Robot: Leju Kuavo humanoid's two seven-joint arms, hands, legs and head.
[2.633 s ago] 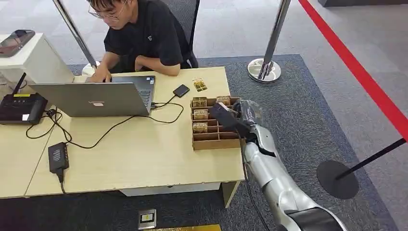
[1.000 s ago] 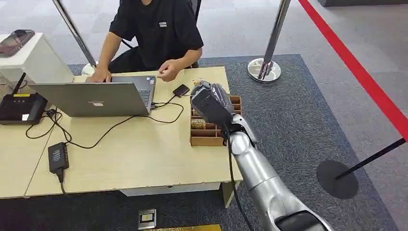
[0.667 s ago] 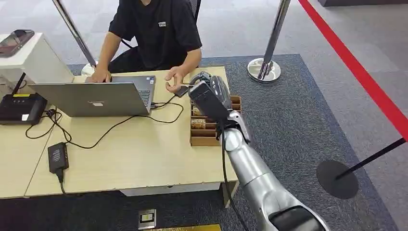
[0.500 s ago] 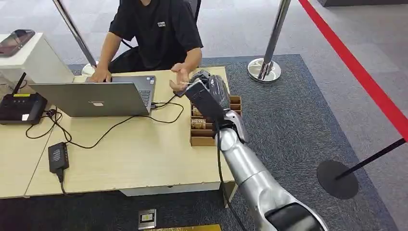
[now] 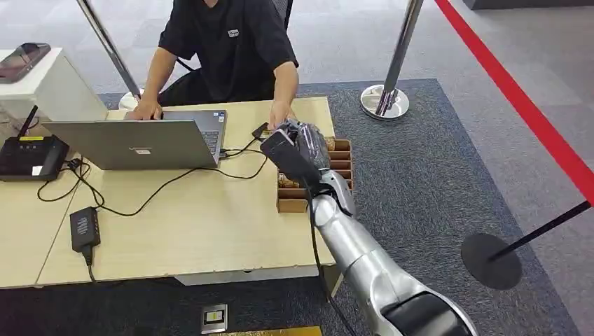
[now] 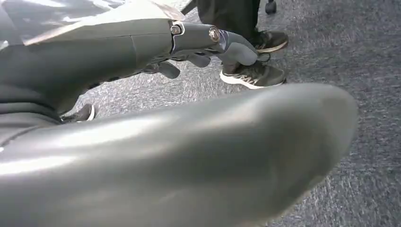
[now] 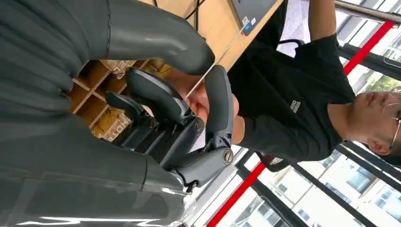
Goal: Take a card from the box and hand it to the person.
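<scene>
Left hand [image 6: 208,45] hangs by the robot's side over grey carpet, fingers extended and only slightly bent, with nothing in them; well away from the desk [image 5: 203,224], so it plays no part in the handover. On the desk, left to right: router [image 5: 29,157], power brick [image 5: 84,229], open laptop [image 5: 133,143], then the compartmented card box [image 5: 343,157] at the desk's right end with cards in several cells. Right hand [image 5: 298,143] is raised above the box, toward the person. Right wrist view: the card [image 7: 215,61] shows edge-on as a thin line pinched between the thick thumb and a dark finger [image 7: 217,99], its long axis running out past the fingertips toward the person. The person's hand [image 5: 280,115] reaches in just beyond the right hand; in the wrist view it lies directly behind the card, touching or nearly so, contact cannot be told. Judgement: transfer is imminent; the right hand should let go only once the person has hold of the far end.
</scene>
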